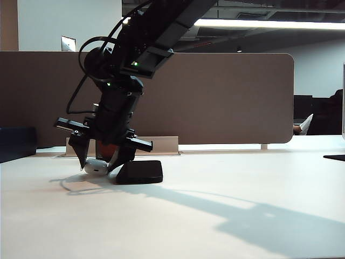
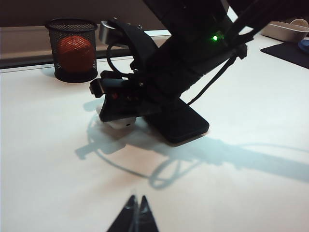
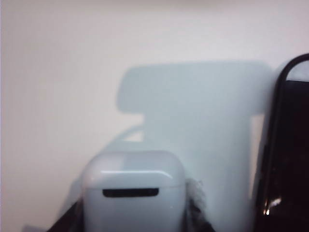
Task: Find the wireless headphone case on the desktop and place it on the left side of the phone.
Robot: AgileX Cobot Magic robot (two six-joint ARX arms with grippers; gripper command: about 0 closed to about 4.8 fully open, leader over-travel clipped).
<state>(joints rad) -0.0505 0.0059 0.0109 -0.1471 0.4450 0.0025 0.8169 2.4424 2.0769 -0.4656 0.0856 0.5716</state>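
The white wireless headphone case (image 1: 96,166) (image 2: 119,123) (image 3: 133,193) rests on the white desktop (image 1: 215,216), just left of the black phone (image 1: 140,171) (image 2: 181,123) (image 3: 287,159) as the exterior view shows it. My right gripper (image 1: 99,164) (image 3: 133,224) points down over the case with one finger on each side. A thin pale gap shows between the case and the finger nearer the phone, so the jaws stand slightly open. My left gripper (image 2: 136,202) hangs over bare desk well short of the phone, its tips together and holding nothing.
A black mesh cup with an orange ball (image 2: 72,48) stands behind the case. A brown partition panel (image 1: 215,97) runs along the back of the desk. A white tray (image 2: 289,30) and a dark mat (image 2: 289,50) lie at the far right.
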